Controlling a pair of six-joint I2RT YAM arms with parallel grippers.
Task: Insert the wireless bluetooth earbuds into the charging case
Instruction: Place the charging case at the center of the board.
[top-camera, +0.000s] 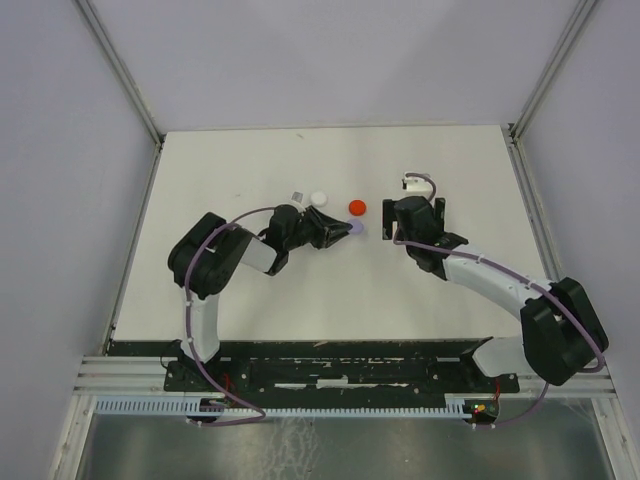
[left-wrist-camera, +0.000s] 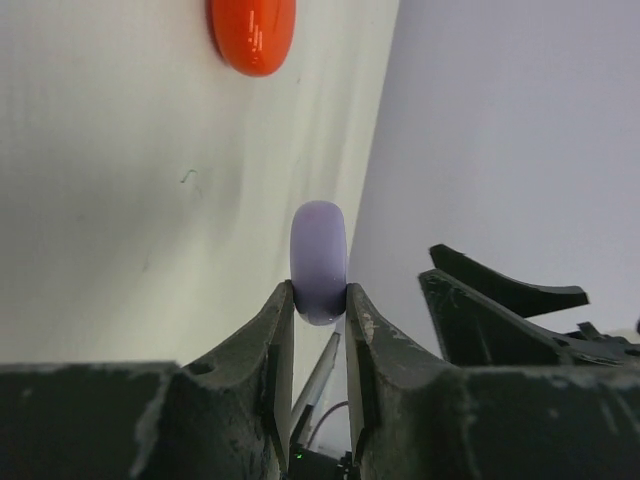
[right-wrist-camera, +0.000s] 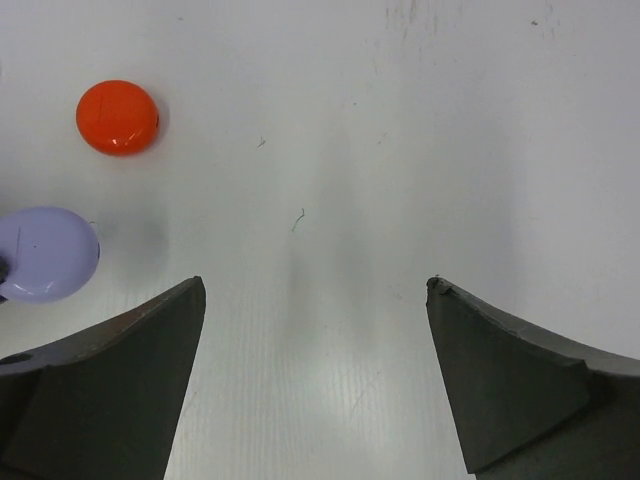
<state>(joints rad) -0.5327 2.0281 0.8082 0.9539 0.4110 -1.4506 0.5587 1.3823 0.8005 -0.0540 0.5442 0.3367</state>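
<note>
While my left claw clenched the purple disc edge-on, steadying it mattered, my right claw hanging released nearby.

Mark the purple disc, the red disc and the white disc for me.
purple disc (left-wrist-camera: 318, 258): left wrist view, its rounded edge
red disc (right-wrist-camera: 118, 117): right wrist view, centre of top
white disc (top-camera: 319, 197): top external view, centre of top

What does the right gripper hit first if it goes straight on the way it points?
Most likely bare table; depth unclear. The right gripper is open and aimed down at the white surface, nothing between its fingers. The orange disc and purple disc sit off to one side, outside that line.
</note>
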